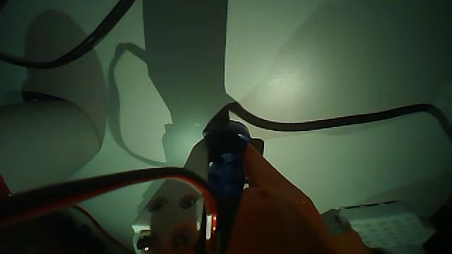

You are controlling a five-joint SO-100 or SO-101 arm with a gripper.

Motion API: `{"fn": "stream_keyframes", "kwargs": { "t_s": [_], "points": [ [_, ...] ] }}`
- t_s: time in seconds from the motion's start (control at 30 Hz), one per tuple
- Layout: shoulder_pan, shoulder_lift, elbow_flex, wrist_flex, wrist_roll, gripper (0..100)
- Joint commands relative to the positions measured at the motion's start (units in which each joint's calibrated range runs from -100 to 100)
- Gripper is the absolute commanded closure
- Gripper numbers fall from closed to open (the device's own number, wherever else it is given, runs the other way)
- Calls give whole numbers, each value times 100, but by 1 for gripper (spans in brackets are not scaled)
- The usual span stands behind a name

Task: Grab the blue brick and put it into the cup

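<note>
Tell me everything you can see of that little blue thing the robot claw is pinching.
The blue brick shows only as a narrow, glossy, plastic-looking strip in the dim wrist view. It stands roughly upright, squeezed between the gripper's white finger on its left and orange finger on its right, both pressing against it. Most of its body is hidden by them, so its full shape and any studs cannot be made out. It appears lifted above the pale table. Nothing else visibly touches it.
</note>
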Motion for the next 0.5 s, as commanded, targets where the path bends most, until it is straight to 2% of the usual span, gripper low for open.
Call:
{"fn": "stream_keyframes", "kwargs": {
  "t_s": [0.0, 0.27, 0.47],
  "points": [
    [-56, -327, -230, 337, 71, 100],
    [18, -431, -1752, 1125, 320, 100],
    [150, -216, -3085, 1109, 907, 100]
  ]
}}
